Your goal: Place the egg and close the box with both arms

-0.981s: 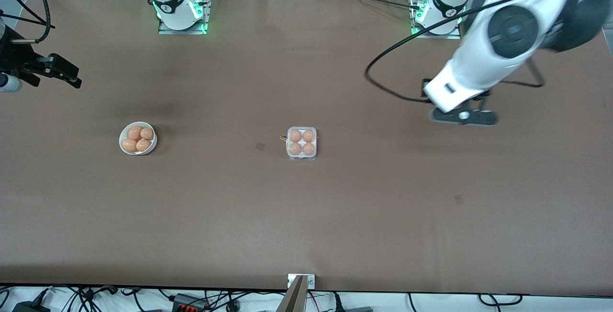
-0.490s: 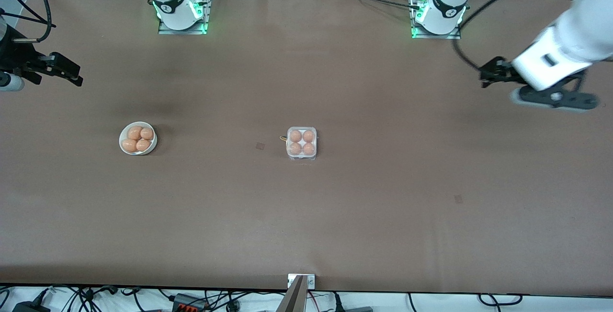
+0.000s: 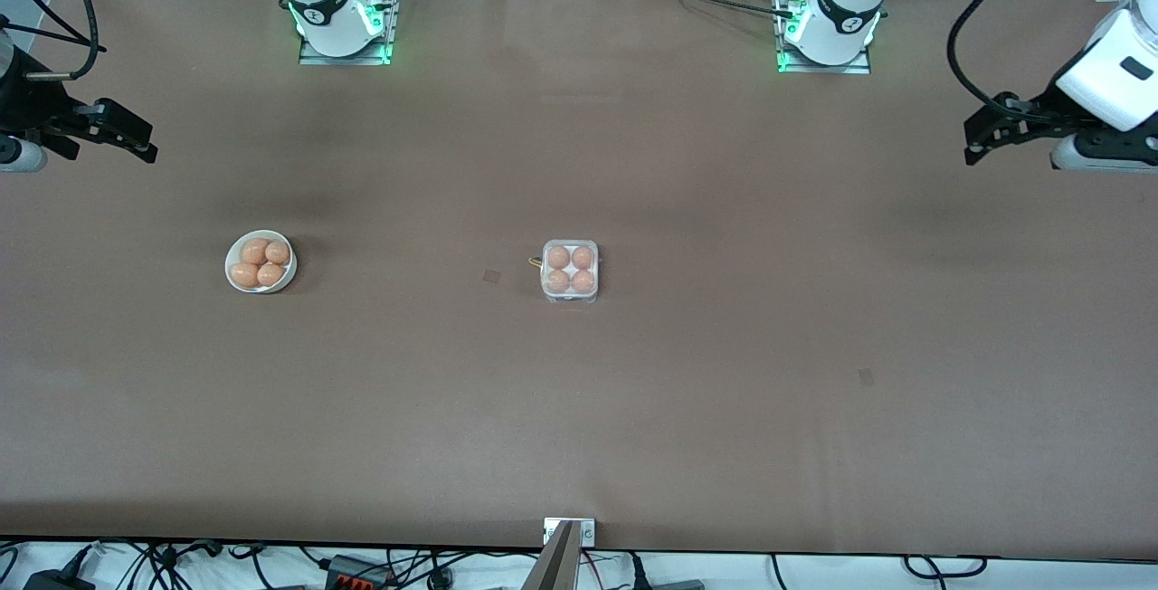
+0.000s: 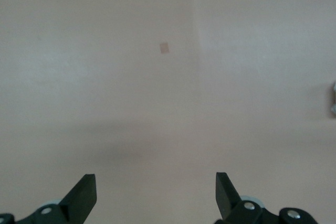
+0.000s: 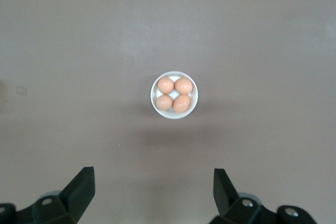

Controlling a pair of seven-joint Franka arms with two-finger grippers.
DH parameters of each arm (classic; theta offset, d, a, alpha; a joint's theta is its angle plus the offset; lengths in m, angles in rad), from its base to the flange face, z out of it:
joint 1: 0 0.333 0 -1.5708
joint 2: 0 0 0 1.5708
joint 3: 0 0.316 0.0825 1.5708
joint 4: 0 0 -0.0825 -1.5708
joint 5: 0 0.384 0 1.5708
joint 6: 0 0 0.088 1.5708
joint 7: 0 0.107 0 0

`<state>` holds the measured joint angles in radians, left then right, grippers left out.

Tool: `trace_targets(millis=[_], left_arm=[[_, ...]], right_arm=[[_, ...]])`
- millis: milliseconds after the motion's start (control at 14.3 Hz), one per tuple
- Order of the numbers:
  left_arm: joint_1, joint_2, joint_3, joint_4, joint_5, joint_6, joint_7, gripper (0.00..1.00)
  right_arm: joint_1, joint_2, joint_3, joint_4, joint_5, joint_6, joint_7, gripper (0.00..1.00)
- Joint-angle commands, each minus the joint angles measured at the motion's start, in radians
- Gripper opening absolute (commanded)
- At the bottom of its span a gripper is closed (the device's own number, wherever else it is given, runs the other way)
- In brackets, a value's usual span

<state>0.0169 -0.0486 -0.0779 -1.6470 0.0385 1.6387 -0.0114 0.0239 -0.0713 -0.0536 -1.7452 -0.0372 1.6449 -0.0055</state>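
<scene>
Left arm: pulled out to its own end of the bench, wrist up in the air near the edge
Left gripper (image 3: 975, 148): fingers (image 4: 84, 195) spread wide, nothing between them
Right arm: parked way out at its end of the bench
Right gripper (image 3: 136, 142): hanging over that edge, fingers (image 5: 84, 187) wide apart, empty

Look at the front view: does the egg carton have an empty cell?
No. All four cells of the carton hold a brown egg under its clear lid.

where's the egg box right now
The box sits near the table's middle in the front view, lid closed over four eggs, well toward the left arm's end from the bowl.
</scene>
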Motion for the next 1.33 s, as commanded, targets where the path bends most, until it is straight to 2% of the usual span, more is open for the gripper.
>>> trace_targets(millis=[0,210,420,630,770,1261], left_arm=[[0.011,-0.075,-0.006,-0.089,-0.011,0.043,0.013,1.0],[0.014,-0.155,-0.006,-0.183,-0.011,0.035,0.019,1.0],[0.008,-0.154,-0.006,-0.172,-0.019,0.007,-0.007,1.0],[0.014,-0.128,0.004,-0.11,-0.049,-0.078,-0.013,1.0],[0.014,-0.097,0.006,-0.074,-0.049,-0.083,-0.009,1.0],[0.014,-0.08,0.003,-0.071,-0.046,-0.088,-0.001,1.0]], right_arm=[[-0.012,0.014,0.006,0.033,0.013,-0.028,-0.014,1.0],[-0.002,0.015,0.014,0.055,0.013,-0.028,-0.018,1.0],[-0.009,0.031,0.012,0.067,0.036,-0.023,0.001,1.0],[-0.013,0.045,0.003,0.067,0.066,-0.025,-0.008,1.0],[-0.015,0.045,0.003,0.07,0.066,-0.02,-0.01,1.0],[-0.015,0.045,0.003,0.069,0.057,-0.017,-0.016,1.0]])
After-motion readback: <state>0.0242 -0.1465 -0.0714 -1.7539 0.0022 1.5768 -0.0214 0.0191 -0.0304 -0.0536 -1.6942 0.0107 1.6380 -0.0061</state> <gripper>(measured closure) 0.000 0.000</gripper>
